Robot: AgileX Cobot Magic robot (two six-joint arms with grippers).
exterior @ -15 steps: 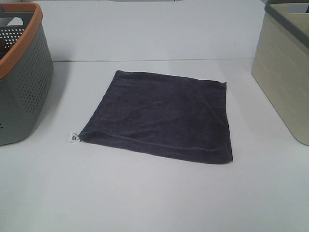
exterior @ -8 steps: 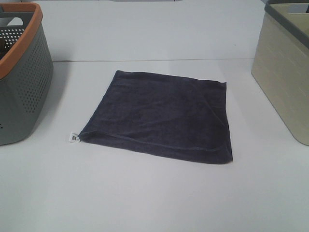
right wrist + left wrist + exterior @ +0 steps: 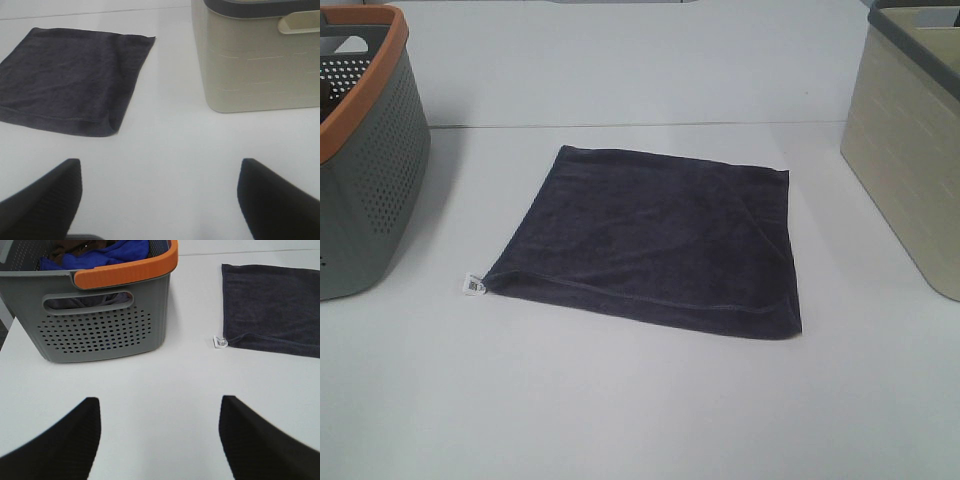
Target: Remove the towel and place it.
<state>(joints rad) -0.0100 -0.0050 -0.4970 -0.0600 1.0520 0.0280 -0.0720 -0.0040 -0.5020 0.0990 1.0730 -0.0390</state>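
The dark towel (image 3: 655, 238) lies flat and folded on the white table in the middle of the exterior view, its small white tag (image 3: 473, 284) at the near-left corner. The left wrist view shows the towel (image 3: 272, 307) and its tag (image 3: 220, 342) beyond my left gripper (image 3: 159, 440), which stands open over bare table with nothing between its fingers. The towel (image 3: 67, 77) also shows in the right wrist view, ahead of my right gripper (image 3: 159, 200), whose jaws are wide open and empty. Neither gripper appears in the exterior view.
A grey perforated basket with an orange rim (image 3: 365, 150) stands at the left, holding blue and brown cloths (image 3: 100, 251). A beige bin with a dark rim (image 3: 910, 130) stands at the right. A seam in the table (image 3: 620, 125) runs behind the towel.
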